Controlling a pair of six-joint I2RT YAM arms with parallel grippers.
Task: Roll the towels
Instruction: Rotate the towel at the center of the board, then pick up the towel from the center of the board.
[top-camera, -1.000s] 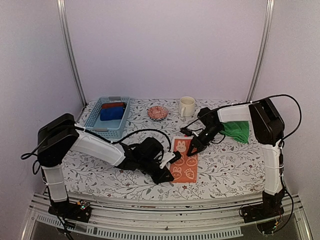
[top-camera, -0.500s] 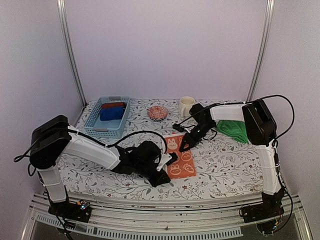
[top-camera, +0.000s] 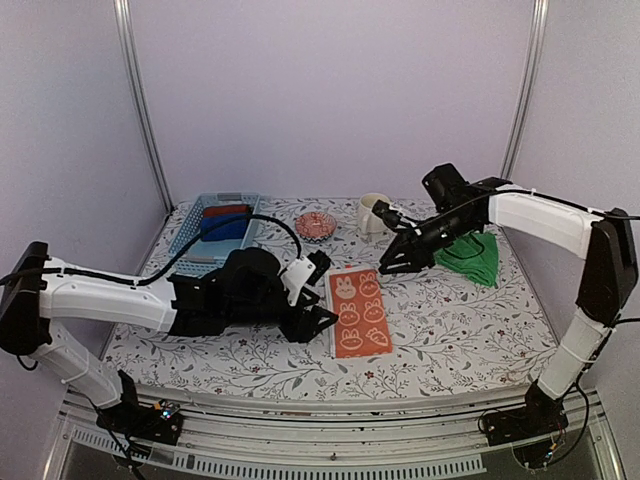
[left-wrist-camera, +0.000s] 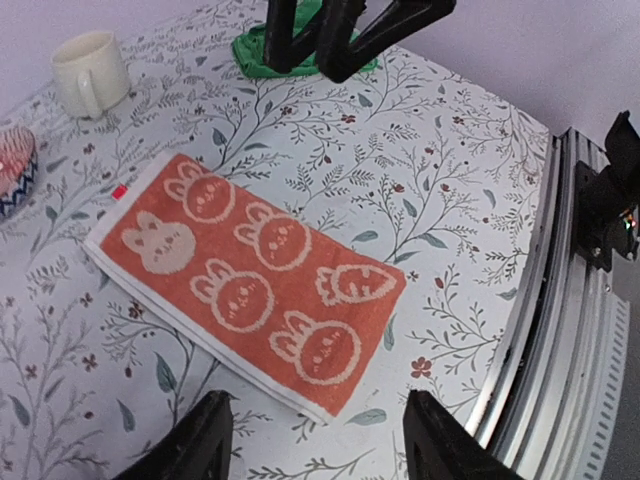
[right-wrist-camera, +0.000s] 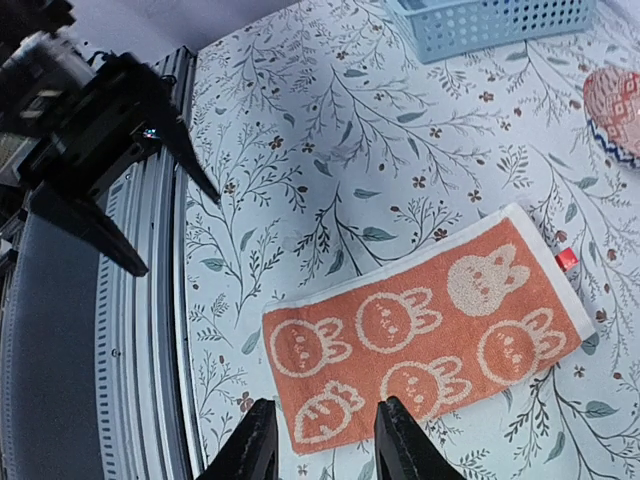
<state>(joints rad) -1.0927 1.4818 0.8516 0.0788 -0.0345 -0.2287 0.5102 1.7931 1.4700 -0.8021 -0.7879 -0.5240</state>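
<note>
Orange towel (top-camera: 358, 312): it lay flat on the bench (top-camera: 450, 330), print side up, in the open middle between my two grippers. Nothing held or touched it.
Why flat: folded into a layered rectangle with both short ends free, it looked to me ready to be rolled from one end. No turn had been started.
Long axis: it ran from the near edge of the bench towards the far side, tilted only a little.
Which way it pointed: the end with the small red tag and the solid rabbit face pointed away, towards the mug (top-camera: 372, 213). The carrot end pointed back at my bases.
Left gripper (top-camera: 322, 292): jaws stood wide and empty, just beside the towel's left long edge and clear of the cloth.
Right gripper (top-camera: 393, 264): jaws were narrowly parted with nothing between them, hanging near the far right corner of the towel.
Why both stood off: I judged this left the whole cloth clear, so either short end could be taken next.
Green towel (top-camera: 478, 262): it sat bunched on the bench to the right, behind my right gripper and well apart from the orange one.
</note>
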